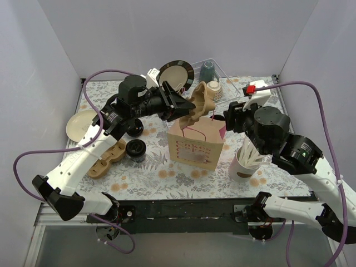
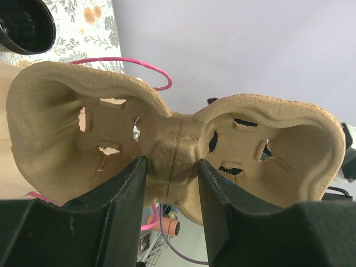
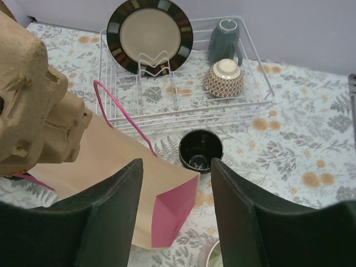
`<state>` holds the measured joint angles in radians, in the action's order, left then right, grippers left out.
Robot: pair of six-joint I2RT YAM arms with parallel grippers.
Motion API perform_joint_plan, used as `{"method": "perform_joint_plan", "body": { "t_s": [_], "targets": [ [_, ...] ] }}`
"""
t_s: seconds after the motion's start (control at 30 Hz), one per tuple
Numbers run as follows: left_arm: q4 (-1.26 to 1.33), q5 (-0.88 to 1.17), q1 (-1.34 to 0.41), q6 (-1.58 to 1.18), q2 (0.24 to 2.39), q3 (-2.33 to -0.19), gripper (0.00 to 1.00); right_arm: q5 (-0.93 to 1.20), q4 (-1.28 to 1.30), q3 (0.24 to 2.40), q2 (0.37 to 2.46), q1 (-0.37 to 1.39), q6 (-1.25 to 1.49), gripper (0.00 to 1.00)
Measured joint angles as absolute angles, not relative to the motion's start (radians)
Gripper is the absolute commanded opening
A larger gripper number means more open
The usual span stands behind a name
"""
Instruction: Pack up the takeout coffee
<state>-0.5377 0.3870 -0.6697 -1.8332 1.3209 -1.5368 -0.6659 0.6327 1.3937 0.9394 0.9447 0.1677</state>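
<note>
My left gripper (image 1: 182, 105) is shut on a brown pulp cup carrier (image 1: 201, 103) and holds it on edge just above the mouth of a brown paper bag (image 1: 197, 142) with pink handles. In the left wrist view the fingers pinch the carrier's narrow middle (image 2: 172, 147). Two black paper cups (image 1: 136, 149) (image 1: 134, 129) stand on the table left of the bag. My right gripper (image 1: 229, 119) is open and empty above the bag's right rear corner. Its wrist view shows an open black cup (image 3: 201, 150) on the table just behind the bag (image 3: 111, 183).
A second pulp carrier (image 1: 108, 158) lies at the front left. A white cup of white sticks (image 1: 245, 161) stands right of the bag. A wire dish rack (image 3: 183, 100) at the back holds a plate (image 3: 150, 34), a mug (image 3: 225, 39) and a bowl (image 3: 223, 78). A cream plate (image 1: 80, 123) lies at the left.
</note>
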Motion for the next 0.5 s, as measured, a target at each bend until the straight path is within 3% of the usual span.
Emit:
{"method": "perform_joint_plan", "body": {
  "t_s": [0.5],
  "targets": [
    [-0.581,0.427,-0.670,-1.709,1.346,-1.480,0.15,-0.658,0.739,1.383,0.979,0.945,0.483,0.59]
  ]
}}
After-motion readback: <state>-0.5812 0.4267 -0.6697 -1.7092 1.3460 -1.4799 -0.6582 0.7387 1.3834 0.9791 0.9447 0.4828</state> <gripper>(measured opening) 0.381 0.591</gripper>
